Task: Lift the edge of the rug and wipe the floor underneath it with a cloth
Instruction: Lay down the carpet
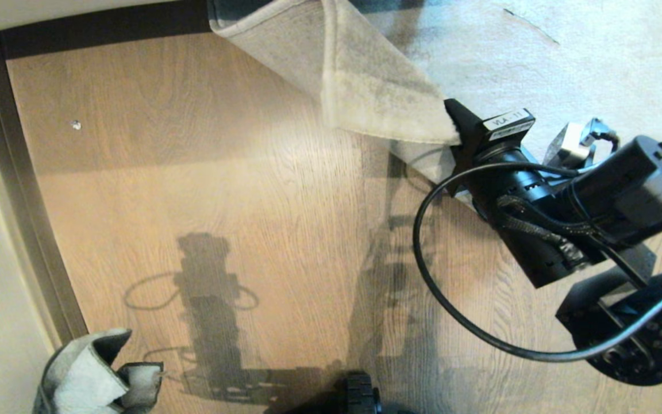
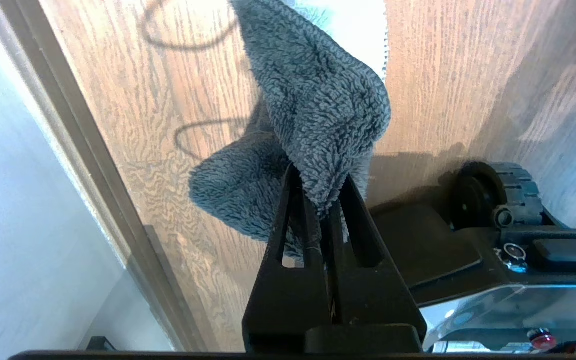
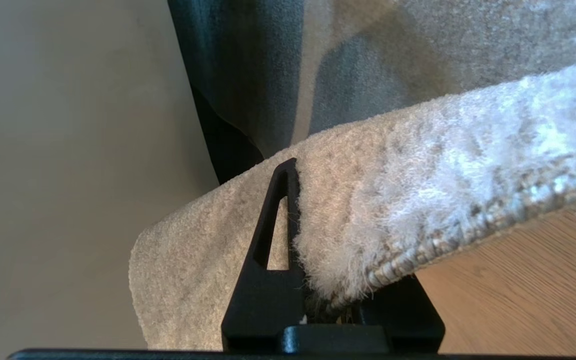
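Observation:
The pale grey rug edge (image 1: 365, 86) is lifted and folded back off the brown wood floor (image 1: 222, 172) at the top centre of the head view. My right gripper (image 1: 456, 135) is shut on its bound border. In the right wrist view the pile of the rug edge (image 3: 418, 200) drapes over the right gripper (image 3: 325, 215) and hides one finger. At the bottom left of the head view hangs the grey cloth (image 1: 92, 379), a little above the floor. My left gripper (image 2: 320, 197) is shut on the fuzzy cloth (image 2: 318, 110) above the floor (image 2: 443, 75).
A dark skirting strip (image 1: 20, 190) runs along the wall on the left. A small white speck (image 1: 76, 124) lies on the bared planks. My base wheel (image 1: 360, 394) sits at the bottom edge, and a black cable (image 1: 440, 299) loops below the right arm.

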You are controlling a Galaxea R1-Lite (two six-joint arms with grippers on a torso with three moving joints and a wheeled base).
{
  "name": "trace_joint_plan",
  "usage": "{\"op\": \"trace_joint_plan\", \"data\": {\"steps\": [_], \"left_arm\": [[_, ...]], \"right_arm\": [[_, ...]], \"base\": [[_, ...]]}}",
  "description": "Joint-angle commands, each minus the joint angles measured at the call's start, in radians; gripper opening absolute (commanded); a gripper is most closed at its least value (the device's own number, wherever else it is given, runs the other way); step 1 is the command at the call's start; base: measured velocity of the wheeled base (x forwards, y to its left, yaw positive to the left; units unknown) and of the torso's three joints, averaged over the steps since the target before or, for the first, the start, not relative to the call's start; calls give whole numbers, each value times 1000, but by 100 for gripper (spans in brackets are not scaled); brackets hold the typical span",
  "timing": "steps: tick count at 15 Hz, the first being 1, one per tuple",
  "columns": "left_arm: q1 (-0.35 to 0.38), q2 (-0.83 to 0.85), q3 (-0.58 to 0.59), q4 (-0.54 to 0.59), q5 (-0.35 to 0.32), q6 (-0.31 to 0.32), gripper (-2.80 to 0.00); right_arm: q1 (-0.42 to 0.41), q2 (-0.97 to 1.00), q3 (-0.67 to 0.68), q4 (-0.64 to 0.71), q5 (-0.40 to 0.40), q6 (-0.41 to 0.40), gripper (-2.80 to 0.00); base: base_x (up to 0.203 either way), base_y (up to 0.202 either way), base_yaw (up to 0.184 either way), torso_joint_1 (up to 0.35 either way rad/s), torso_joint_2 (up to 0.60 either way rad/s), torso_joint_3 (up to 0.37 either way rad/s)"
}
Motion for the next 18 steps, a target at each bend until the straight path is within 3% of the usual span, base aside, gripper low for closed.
{"op": "trace_joint_plan", "data": {"steps": [1,3,8,18], "left_arm": [[79,-13,0,0,1,-1,-280],[126,-57,0,0,0,-1,-280],[91,-281,0,1,-1,-2,-280],[90,-282,0,1,-1,-4,-280]], "right_arm": [[0,1,6,-44,-4,6,-280],[-1,-5,6,-44,-4,6,-280],[-1,-7,4,-44,-4,7,-280],[-47,-7,12,-44,-2,22,-280]], "base": [[0,0,0,0,0,0],[0,0,0,0,0,0],[0,0,0,0,0,0],[0,0,0,0,0,0]]}}
